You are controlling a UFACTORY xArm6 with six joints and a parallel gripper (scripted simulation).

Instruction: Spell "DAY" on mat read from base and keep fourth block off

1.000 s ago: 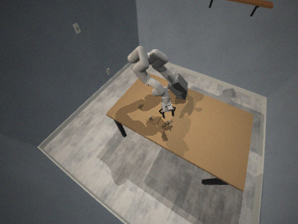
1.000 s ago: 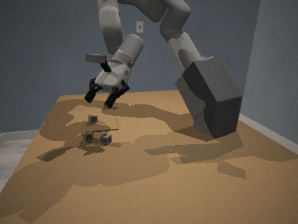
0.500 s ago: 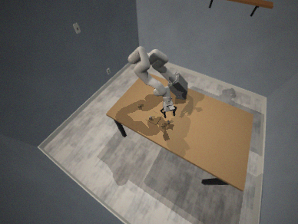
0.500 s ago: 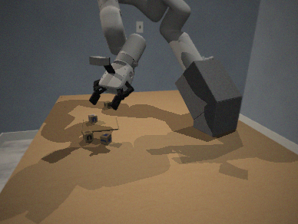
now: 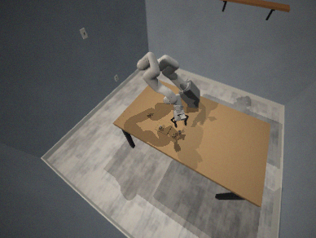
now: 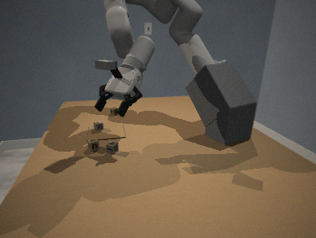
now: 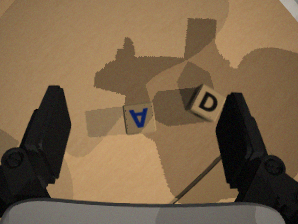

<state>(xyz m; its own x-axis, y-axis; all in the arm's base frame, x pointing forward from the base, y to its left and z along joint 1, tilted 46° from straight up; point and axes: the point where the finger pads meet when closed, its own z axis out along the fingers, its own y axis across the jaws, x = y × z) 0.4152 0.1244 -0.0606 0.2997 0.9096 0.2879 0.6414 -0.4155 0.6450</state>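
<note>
Gripper: xArm gripper (image 5: pixel 180 123) (image 6: pixel 110 109) (image 7: pixel 144 108), fingers spread wide, holding nothing, above the table
A block: the blue-lettered A block (image 7: pixel 139 118) lies on the table, below the gripper; the wrist view frames it between the fingers, its letter inverted
D block: the black-lettered D block (image 7: pixel 206 102) appears just inside the wrist view's right-hand finger, near the A block
Mat: thin mat (image 5: pixel 167 131) (image 6: pixel 109 133) (image 7: pixel 197 179), lower than the gripper, its edge passing near the D block
Block on mat: third block (image 5: pixel 161 128) (image 6: pixel 98 125), below the gripper, letter unclear
Far block: fourth block (image 5: pixel 150 115) (image 6: pixel 114 111), off the mat, letter unreadable
Table: wooden table (image 5: pixel 232 143) (image 6: pixel 134 200), beneath gripper and blocks
</note>
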